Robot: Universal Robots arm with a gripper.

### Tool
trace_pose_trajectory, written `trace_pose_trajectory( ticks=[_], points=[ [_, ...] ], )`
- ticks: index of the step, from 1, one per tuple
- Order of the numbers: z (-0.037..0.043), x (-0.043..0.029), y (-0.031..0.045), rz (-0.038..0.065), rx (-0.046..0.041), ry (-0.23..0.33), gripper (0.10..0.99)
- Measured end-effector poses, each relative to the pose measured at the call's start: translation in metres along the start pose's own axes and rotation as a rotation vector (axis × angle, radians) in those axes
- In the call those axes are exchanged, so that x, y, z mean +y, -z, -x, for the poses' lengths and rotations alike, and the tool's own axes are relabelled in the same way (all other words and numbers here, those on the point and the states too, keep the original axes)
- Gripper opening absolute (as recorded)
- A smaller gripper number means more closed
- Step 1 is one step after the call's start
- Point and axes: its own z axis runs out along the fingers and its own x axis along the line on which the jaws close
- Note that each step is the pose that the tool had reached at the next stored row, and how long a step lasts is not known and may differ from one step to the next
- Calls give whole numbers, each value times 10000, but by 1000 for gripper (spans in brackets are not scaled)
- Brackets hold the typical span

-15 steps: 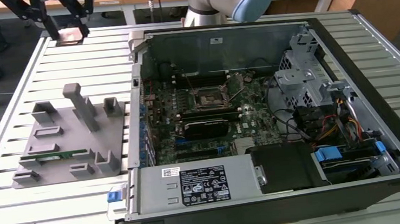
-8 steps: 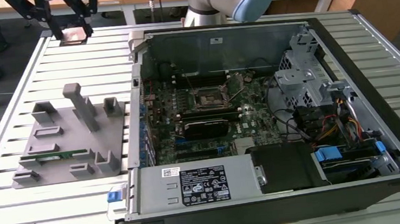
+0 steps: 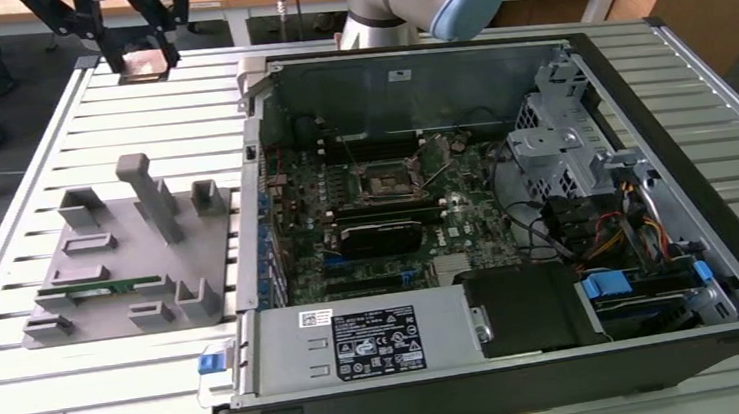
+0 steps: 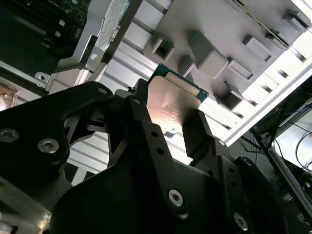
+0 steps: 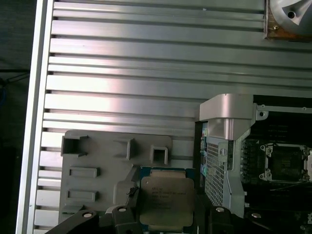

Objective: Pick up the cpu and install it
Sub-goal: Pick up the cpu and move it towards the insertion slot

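My gripper (image 3: 143, 48) hangs high over the exterior view's left side of the table, shut on the cpu (image 3: 144, 64), a small square chip. In the first wrist view the cpu (image 5: 168, 202) shows its silvery metal top and green rim between two black fingers (image 5: 124, 214), with the grey holder block (image 5: 97, 185) far below it. In the second wrist view the cpu (image 4: 170, 105) shows its glossy face clamped in the gripper (image 4: 170, 127). The silver-framed motherboard socket (image 3: 386, 183) sits uncovered inside the case and is also seen in the first wrist view (image 5: 285, 163).
The open computer case (image 3: 694, 239) fills the exterior view's right half, its left metal wall (image 5: 226, 146) nearest the cpu. The grey holder block (image 3: 106, 260) carries a green memory stick (image 3: 103, 288). The robot's base (image 5: 290, 14) stands behind the case.
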Motion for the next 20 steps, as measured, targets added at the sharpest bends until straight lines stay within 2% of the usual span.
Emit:
trace_pose_trajectory(
  ticks=[20],
  points=[
    [193,-7,1,0,0,0,529]
  ],
)
